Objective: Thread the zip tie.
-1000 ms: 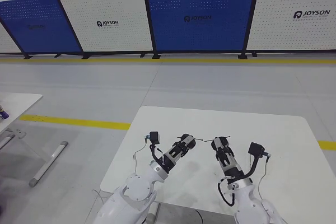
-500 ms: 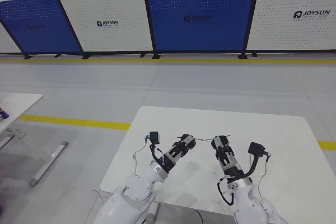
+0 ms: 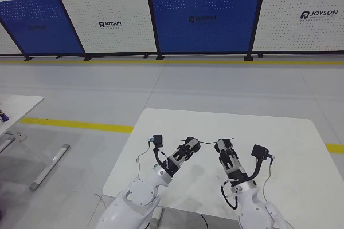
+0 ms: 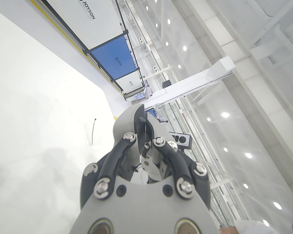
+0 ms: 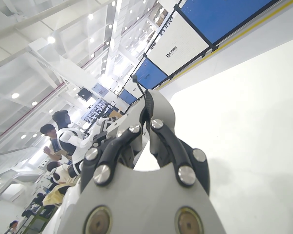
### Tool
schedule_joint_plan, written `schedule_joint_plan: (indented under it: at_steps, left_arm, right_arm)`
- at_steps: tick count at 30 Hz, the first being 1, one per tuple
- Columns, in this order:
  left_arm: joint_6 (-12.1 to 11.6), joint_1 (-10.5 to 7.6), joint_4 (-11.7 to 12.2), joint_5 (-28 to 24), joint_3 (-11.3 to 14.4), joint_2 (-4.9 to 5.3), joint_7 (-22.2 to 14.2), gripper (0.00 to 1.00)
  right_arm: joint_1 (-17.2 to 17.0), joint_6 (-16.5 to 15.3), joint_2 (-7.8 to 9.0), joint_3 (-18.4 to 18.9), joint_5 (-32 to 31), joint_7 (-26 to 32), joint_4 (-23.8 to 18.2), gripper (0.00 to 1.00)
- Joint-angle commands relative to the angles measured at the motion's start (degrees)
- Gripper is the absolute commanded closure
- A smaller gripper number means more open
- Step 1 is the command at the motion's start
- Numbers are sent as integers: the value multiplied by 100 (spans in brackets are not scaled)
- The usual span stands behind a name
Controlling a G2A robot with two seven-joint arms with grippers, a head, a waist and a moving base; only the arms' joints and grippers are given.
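The right gripper (image 3: 221, 145) was shifted a little toward the left gripper (image 3: 192, 143), so the gap between the two was narrowed slightly. The right forearm and its wrist camera (image 3: 259, 151) were carried the same way, a short distance toward the middle of the table (image 3: 286, 137). The stretch of zip tie (image 3: 209, 142) spanning between the two grippers was shortened a little by this shift.

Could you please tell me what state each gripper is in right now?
Right gripper: closed on the zip tie.
Left gripper: closed on the zip tie.
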Motion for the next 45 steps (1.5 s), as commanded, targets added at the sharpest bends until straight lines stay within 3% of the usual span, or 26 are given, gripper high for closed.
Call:
schedule_joint_plan:
  at_steps: [1, 45]
  left_arm:
    - [0, 0, 0, 0, 0, 0, 0, 100]
    - [0, 0, 0, 0, 0, 0, 0, 100]
  right_arm:
    - [2, 0, -8, 11, -5, -26, 11, 100]
    - [-93, -131, -155, 85, -261, -142, 46, 100]
